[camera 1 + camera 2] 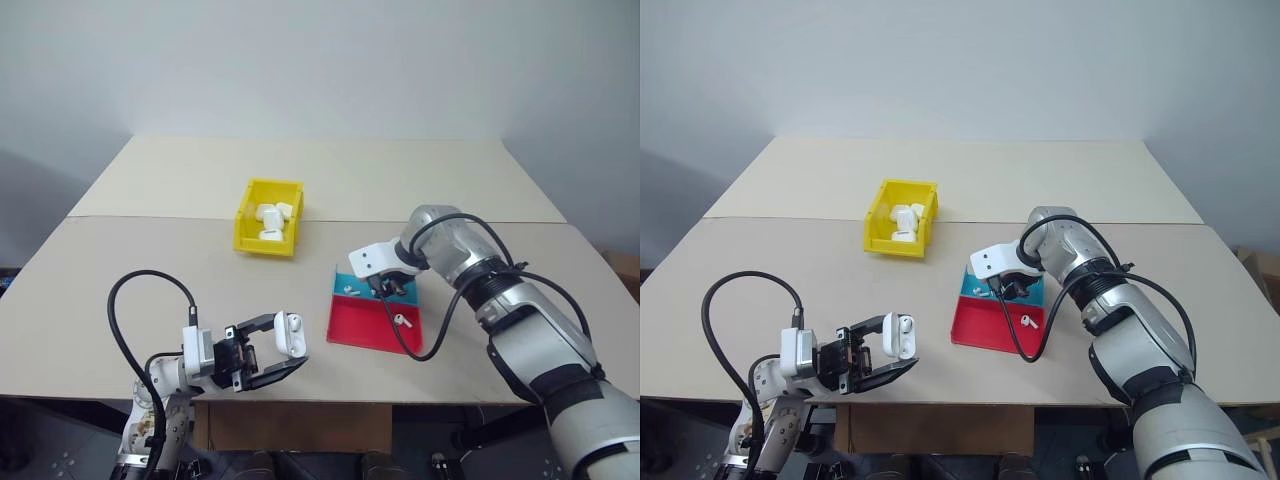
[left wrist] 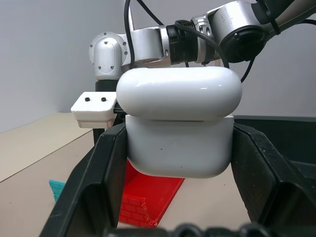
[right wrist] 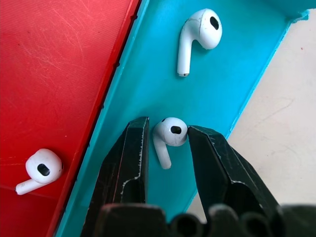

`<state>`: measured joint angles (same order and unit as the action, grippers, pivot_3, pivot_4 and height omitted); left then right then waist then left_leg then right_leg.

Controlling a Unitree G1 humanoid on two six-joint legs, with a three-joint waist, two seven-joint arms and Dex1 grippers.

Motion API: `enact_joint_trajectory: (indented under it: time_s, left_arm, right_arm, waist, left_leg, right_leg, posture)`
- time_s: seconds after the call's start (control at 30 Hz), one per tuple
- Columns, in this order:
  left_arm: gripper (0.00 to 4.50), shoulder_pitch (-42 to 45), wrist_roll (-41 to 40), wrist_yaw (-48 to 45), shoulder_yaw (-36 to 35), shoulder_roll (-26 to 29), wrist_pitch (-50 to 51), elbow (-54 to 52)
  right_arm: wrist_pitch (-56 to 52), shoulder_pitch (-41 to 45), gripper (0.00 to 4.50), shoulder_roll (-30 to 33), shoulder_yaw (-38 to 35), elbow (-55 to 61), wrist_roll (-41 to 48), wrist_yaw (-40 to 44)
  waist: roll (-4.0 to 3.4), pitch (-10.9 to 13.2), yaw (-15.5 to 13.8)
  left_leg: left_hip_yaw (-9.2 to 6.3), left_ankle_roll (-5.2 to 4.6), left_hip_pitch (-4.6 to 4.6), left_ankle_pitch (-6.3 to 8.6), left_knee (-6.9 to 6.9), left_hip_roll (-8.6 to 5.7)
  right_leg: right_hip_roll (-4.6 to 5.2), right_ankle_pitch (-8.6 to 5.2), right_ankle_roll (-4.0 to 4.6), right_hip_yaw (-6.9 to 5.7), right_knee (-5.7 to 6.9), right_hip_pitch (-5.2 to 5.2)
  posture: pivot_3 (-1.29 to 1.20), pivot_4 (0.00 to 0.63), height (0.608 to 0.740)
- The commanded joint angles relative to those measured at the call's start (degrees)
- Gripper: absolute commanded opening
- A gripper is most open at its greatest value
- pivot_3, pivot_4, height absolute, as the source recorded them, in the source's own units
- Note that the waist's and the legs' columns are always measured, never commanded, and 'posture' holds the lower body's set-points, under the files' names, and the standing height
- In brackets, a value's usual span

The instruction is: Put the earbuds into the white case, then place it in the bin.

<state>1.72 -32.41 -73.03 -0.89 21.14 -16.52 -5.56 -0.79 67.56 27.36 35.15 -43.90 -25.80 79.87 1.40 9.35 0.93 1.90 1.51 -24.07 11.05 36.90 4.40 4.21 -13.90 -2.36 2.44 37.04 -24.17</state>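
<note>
My left gripper is shut on the white case and holds it above the table's near edge. The case has its lid hinged up, and what looks like one earbud sits in its top. My right gripper points down into the blue half of the tray, with its two fingers closed around an earbud that rests on the blue floor. A second earbud lies further along the blue half. A third earbud lies on the red half. The yellow bin stands behind, left of centre.
The flat red-and-blue tray lies right of centre on the beige table. Several white cases lie inside the yellow bin. Black cables loop from both wrists. A seam crosses the table under the bin.
</note>
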Motion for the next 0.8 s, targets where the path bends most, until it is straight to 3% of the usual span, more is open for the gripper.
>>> enact_joint_trajectory:
  time_s: [0.03, 0.17, 0.6, 0.8]
  left_arm:
    - [2.78, 0.0, -0.3, 0.2, 0.0, -0.1, -1.5, -1.3]
    - [2.78, 0.0, -0.2, 0.3, 0.0, -0.1, -1.3, -1.3]
    - [2.78, 0.4, -0.8, 0.9, -0.1, -0.8, -0.8, -1.7]
    - [2.78, 1.9, -1.6, 0.4, -0.1, -1.2, -0.4, -1.1]
  right_arm:
    - [1.0, 0.3, 1.60, 0.1, -0.3, -0.4, -0.6, 0.0]
    - [0.9, 0.3, 0.79, 0.1, -0.4, -0.4, -0.6, -0.1]
    - [-5.1, -0.5, 0.79, 0.0, -1.7, 3.9, 0.1, 0.3]
    - [-16.9, -0.2, 0.79, 1.0, -9.8, 11.4, 5.3, -1.6]
  waist:
    - [0.00, 0.0, 0.0]
    - [-0.01, 0.0, 0.0]
    - [-0.01, 0.0, 0.0]
    - [-0.01, 0.0, -0.1]
  left_leg:
    - [0.00, 0.00, 0.01, 0.00, 0.00, 0.00]
    - [0.00, 0.00, 0.02, 0.00, 0.00, 0.00]
    - [0.00, 0.00, 0.02, 0.00, 0.00, 0.00]
    - [0.00, 0.00, -0.06, 0.00, 0.00, 0.00]
  right_leg:
    - [0.00, 0.00, 0.00, 0.00, 0.00, 0.01]
    - [0.00, 0.00, 0.00, 0.00, 0.00, 0.01]
    - [0.00, 0.00, 0.00, 0.00, 0.00, 0.01]
    - [0.00, 0.00, 0.00, 0.00, 0.01, -0.07]
  posture:
    - [0.00, 0.150, 0.740]
    - [0.00, 0.150, 0.740]
    - [0.00, 0.150, 0.740]
    - [0.00, 0.150, 0.740]
